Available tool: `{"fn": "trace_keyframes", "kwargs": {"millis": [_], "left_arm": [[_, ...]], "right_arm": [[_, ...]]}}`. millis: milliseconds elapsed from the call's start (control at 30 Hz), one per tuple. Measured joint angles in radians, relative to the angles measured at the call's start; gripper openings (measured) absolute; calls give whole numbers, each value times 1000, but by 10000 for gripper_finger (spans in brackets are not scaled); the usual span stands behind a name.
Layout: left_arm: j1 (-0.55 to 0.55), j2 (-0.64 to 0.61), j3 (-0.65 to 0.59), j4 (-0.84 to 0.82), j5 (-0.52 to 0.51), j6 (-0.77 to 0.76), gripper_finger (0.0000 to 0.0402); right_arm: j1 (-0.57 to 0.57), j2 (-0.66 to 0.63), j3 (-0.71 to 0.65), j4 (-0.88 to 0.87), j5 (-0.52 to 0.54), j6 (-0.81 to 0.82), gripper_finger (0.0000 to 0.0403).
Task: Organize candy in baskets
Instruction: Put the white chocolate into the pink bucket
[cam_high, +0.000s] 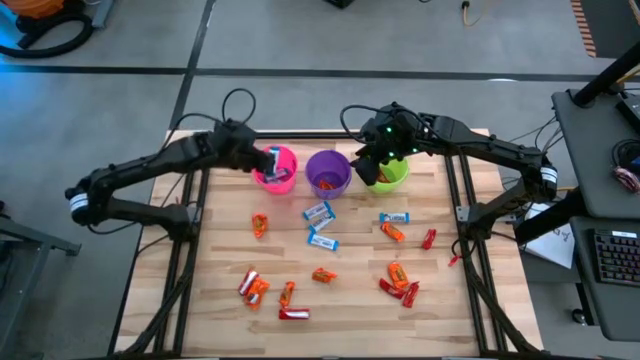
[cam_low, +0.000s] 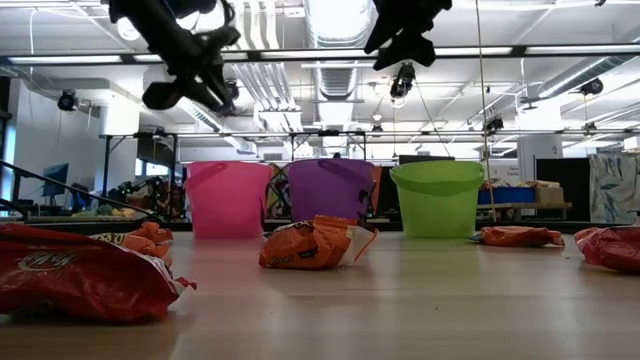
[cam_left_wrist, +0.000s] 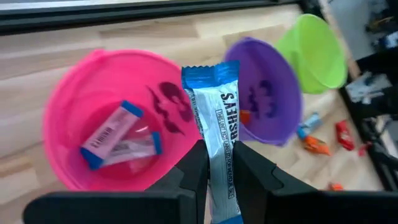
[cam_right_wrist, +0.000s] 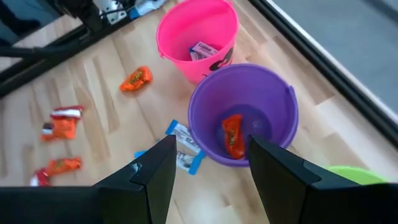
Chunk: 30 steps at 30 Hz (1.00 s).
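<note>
The step in hand looks like a drop: sorting by wrapper colour, with a blue-and-white bar about to go into the pink basket (cam_high: 277, 168). The left gripper (cam_left_wrist: 217, 171) hangs over that basket at the far left of the row, its fingers pinched on the blue-and-white bar (cam_left_wrist: 217, 121), which stands up between them above the basket's mouth. Two more blue-ended bars (cam_left_wrist: 118, 137) already lie on the basket's floor. The next move calls only for the fingers to part while the bar is over the opening, not over the rim it shares with the purple basket (cam_high: 327, 173) just to the right.

The left arm reaches in from the left edge, elbow out, wrist tipped downward.

In the purple basket lies one orange candy (cam_right_wrist: 233, 135). Right of it stands the lime green basket (cam_high: 392, 172), with the right gripper (cam_right_wrist: 208, 163) poised high between these two, fingers spread and empty. The right arm stretches in from the right side.

Loose candy (cam_high: 320, 212), orange, red and blue, is scattered across the near half of the table (cam_high: 220, 300).
</note>
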Motion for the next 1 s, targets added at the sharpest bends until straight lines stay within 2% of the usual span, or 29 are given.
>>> {"fn": "trace_keyframes", "kwargs": {"millis": [200, 433, 667, 1000], "left_arm": [[88, 81, 0, 2, 23, 111, 45], [108, 176, 0, 2, 52, 209, 45], [108, 217, 0, 3, 52, 232, 45], [108, 253, 0, 1, 49, 290, 45]], "right_arm": [[0, 0, 0, -2, 0, 99, 189], [2, 0, 0, -27, -4, 235, 189], [12, 0, 0, -157, -153, 385, 189], [109, 0, 0, -384, -208, 520, 189]]}}
